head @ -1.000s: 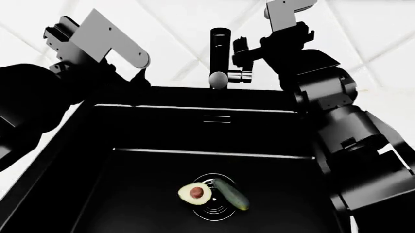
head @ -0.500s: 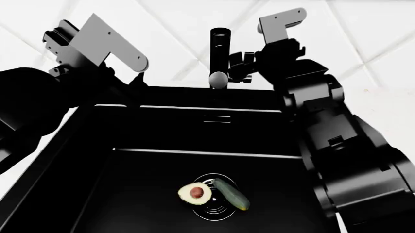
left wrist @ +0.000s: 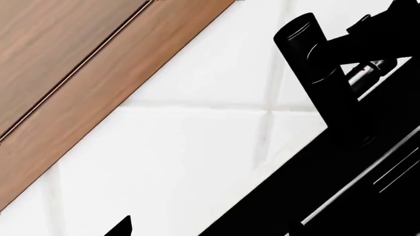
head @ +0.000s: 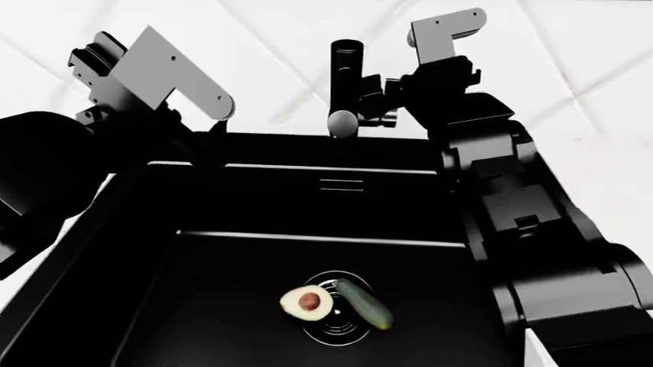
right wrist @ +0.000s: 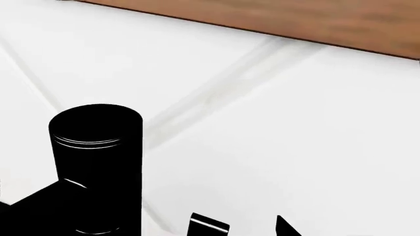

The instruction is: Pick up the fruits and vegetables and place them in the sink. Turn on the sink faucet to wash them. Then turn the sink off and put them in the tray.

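The sink (head: 255,267), a large matte-black rectangular basin, filled most of the head view, set into a white bench (head: 602,153) veined with faint grey lines. No brand, label or other writing could be read anywhere in the views. A band of warm brown wood panelling (left wrist: 85,64) ran above the white surface in both wrist views.

The right arm (head: 531,229) reached up along the sink's right side to the back rim, and the left arm (head: 61,168) stood over the back left corner of the sink. A grey bracket capped each wrist.

The sink faucet (head: 345,80), a tall black column, rose at the middle of the sink's back edge, with its round nozzle end (head: 342,122) facing forward just below. The right claw (head: 380,101) sat right against the faucet's right side at the small side lever; whether its fingers were closed on the lever could not be told. The left claw (head: 209,130) was lost in black against the sink rim, so its opening could not be told either.

On the sink floor, at the round ringed drain (head: 337,317), lay the zucchini (head: 365,303), slanted across the drain's right side. The halved avocado (head: 307,302) lay cut face up, its brown pit showing, just left of the zucchini.
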`<state>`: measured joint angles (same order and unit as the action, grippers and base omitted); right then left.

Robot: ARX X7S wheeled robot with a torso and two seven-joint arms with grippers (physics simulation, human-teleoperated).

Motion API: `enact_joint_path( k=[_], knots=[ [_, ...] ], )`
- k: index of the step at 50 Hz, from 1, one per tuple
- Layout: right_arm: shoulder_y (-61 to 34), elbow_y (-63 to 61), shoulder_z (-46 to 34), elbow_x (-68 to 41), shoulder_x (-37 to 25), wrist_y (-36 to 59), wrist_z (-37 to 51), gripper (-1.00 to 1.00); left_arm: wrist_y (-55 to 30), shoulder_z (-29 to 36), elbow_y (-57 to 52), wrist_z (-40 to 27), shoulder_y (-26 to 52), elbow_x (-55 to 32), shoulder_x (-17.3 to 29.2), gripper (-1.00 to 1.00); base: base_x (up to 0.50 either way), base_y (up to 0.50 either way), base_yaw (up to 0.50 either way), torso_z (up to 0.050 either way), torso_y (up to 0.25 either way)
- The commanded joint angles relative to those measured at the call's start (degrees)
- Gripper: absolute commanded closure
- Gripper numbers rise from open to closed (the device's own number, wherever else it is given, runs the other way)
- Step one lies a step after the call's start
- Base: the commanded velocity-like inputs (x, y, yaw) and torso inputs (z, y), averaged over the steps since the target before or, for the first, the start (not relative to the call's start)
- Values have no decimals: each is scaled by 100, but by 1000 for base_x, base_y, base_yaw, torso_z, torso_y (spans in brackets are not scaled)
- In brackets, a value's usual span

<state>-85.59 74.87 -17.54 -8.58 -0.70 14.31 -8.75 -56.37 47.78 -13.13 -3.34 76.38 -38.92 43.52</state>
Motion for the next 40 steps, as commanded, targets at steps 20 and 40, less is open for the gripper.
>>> enact_joint_path(
  k=[20,40],
  knots=[
    [-33,10,558,582,21,-427,213,-100,150,46,-119,65,-81,30,102,-100,0,0,0,0,-71],
    [-31,10,453,482,36,-402,129,-100,226,73,-161,90,-147,46,152,-100,0,0,0,0,-123]
  ],
)
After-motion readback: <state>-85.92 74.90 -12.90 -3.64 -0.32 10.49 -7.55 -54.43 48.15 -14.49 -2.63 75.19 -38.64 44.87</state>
